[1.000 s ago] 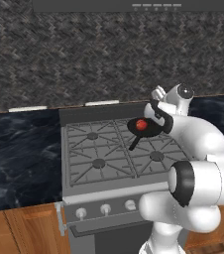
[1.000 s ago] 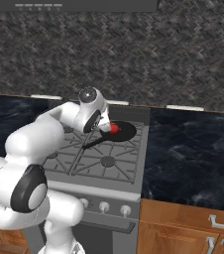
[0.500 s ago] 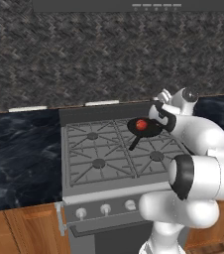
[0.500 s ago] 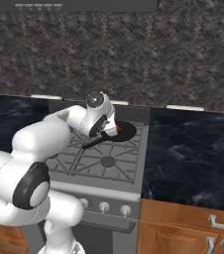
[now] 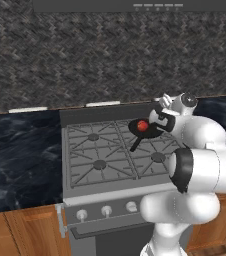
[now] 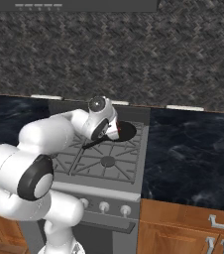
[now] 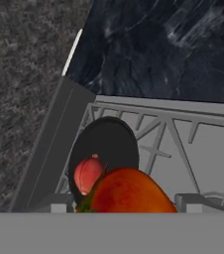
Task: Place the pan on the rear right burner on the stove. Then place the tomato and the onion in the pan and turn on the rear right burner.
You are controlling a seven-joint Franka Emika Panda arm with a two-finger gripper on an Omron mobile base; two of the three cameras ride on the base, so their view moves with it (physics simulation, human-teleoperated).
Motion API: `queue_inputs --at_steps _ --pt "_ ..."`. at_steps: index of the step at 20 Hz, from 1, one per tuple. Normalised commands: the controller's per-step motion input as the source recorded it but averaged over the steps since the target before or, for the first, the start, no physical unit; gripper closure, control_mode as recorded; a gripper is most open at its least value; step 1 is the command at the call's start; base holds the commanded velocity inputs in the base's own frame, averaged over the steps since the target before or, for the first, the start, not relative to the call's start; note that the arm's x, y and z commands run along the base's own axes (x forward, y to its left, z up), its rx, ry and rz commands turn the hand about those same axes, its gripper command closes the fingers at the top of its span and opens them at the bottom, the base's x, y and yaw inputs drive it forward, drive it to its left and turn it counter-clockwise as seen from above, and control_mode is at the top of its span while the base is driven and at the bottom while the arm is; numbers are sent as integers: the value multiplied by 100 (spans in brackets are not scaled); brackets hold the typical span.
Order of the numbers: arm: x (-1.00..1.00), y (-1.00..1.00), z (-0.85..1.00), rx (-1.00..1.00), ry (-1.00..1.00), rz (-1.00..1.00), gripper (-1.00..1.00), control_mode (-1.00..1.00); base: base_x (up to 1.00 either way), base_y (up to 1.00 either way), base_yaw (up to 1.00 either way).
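The black pan (image 7: 106, 144) sits on the rear right burner of the stove (image 7: 203, 149), its handle pointing to the stove's front (image 5: 135, 145). The pinkish onion (image 7: 87, 173) lies in the pan near its rim. My gripper (image 7: 124, 204) is shut on the orange-red tomato (image 7: 129, 192), which hangs just above the pan's near edge. In the left base view the gripper (image 5: 158, 121) is at the right side of the pan (image 5: 146, 131), where a red ball (image 5: 142, 125) shows; which one it is I cannot tell. My hand covers part of the pan (image 6: 126, 130) in the right base view.
Silver knobs (image 5: 106, 211) line the stove's front panel. Dark marble counters flank the stove on the left (image 5: 20, 150) and right (image 6: 193, 149). A dark stone wall (image 5: 85, 55) rises right behind the stove's raised back panel (image 7: 49, 149).
My hand has shifted a little to the right and down over the pan with the tomato still in it. The pan and onion have not moved.
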Motion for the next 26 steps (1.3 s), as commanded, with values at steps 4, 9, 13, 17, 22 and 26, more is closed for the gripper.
queue_inputs --at_steps 4,9,13,17,22,26 --pt "19 0 -23 0 5 0 100 -100 0 0 0" --pt "21 0 -20 1 7 0 100 -100 0 0 0" --pt "27 0 -21 0 6 0 100 -100 0 0 0" --pt "34 0 -23 0 6 0 100 -100 0 0 0" --pt "36 0 -24 0 7 0 100 -100 0 0 0" --pt "31 -1 -24 0 6 0 100 -100 0 0 0"
